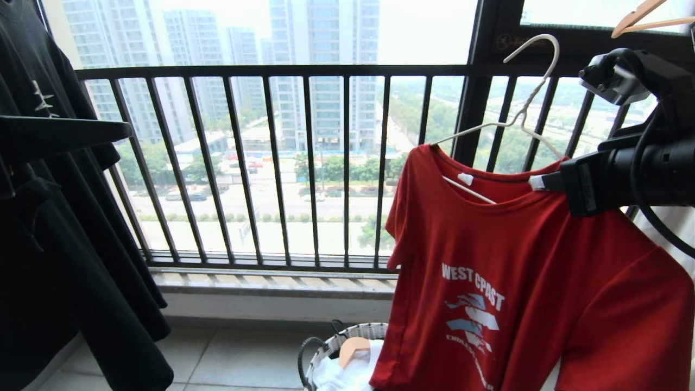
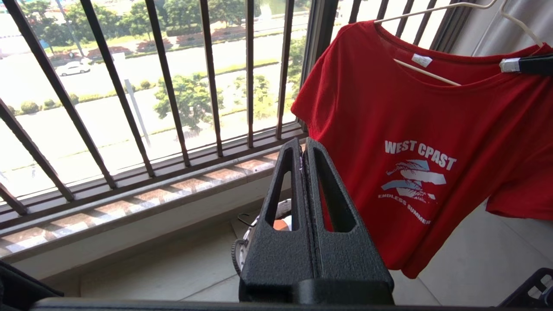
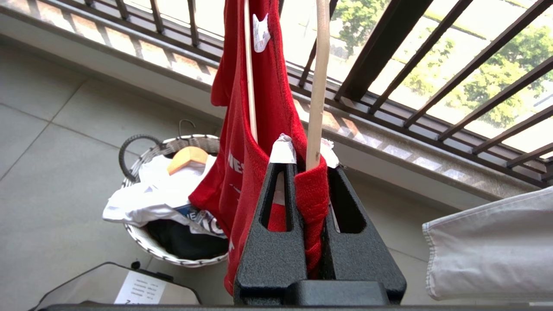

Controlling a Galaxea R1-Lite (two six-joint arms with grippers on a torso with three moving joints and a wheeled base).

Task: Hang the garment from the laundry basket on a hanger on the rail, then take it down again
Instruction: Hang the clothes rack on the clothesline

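We count one red garment [image 1: 521, 282] draped on one thin pale hanger [image 1: 516, 117], held up in the air in front of the black window railing [image 1: 282, 70], the hanger's hook free and catching on nothing. Our right gripper [image 3: 309, 164] has its fingers pinched on the garment's shoulder together with the hanger's arm, red cloth bunched between them. Our left gripper [image 2: 302, 149] hangs to the left with its fingers pressed together on nothing, just apart from the garment's sleeve edge. One laundry basket [image 3: 142, 242] stands on the tiled floor near the sill, below the garment's hem; in it lie one white shirt [image 3: 142, 203], some dark cloth, and one wooden hanger [image 3: 188, 156]. One black shirt [image 1: 65, 217] hangs at the far left, and another wooden hanger [image 1: 646, 16] shows at the upper right corner. Between the black shirt and the garment's left edge the floor and railing stand open.
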